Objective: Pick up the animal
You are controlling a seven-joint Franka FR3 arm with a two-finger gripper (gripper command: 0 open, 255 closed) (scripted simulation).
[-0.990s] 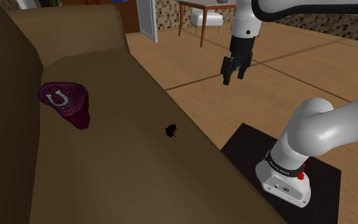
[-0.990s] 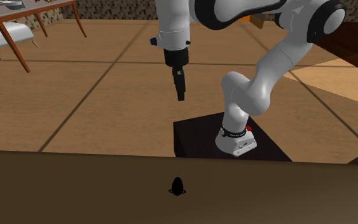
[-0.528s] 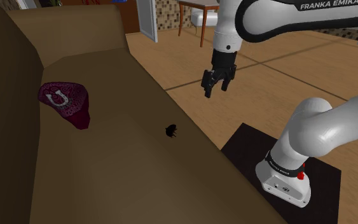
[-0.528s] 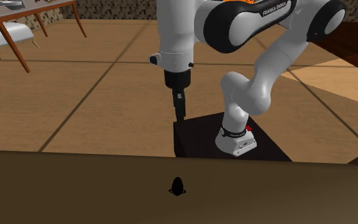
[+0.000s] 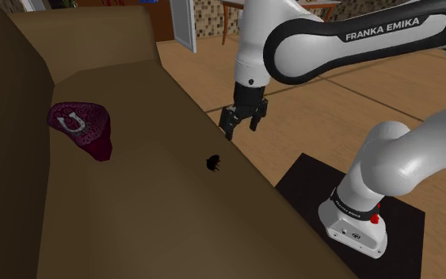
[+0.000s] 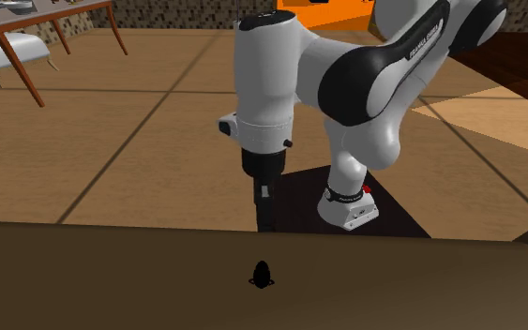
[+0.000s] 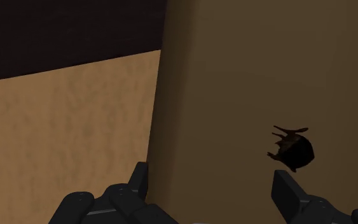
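Note:
The animal is a small black bug-like figure with thin legs, lying on the brown sofa seat close to its front edge. It also shows as a dark oval in the second exterior view and as a dark body with legs in the wrist view. My black gripper hangs open over the seat's edge, a short way above and to the shoulder view's right of the animal. In the wrist view the animal lies just ahead of one finger, with nothing between the fingers. The gripper points down behind the seat edge.
A dark red patterned cushion lies further back on the seat by the backrest. Wooden floor runs beside the sofa. My stand is a black box at the shoulder view's lower right. A table and chair stand far off.
The arm has swung toward the sofa and come down: the gripper moved from over the floor to just above the seat's front edge, near the animal. The animal has not moved.

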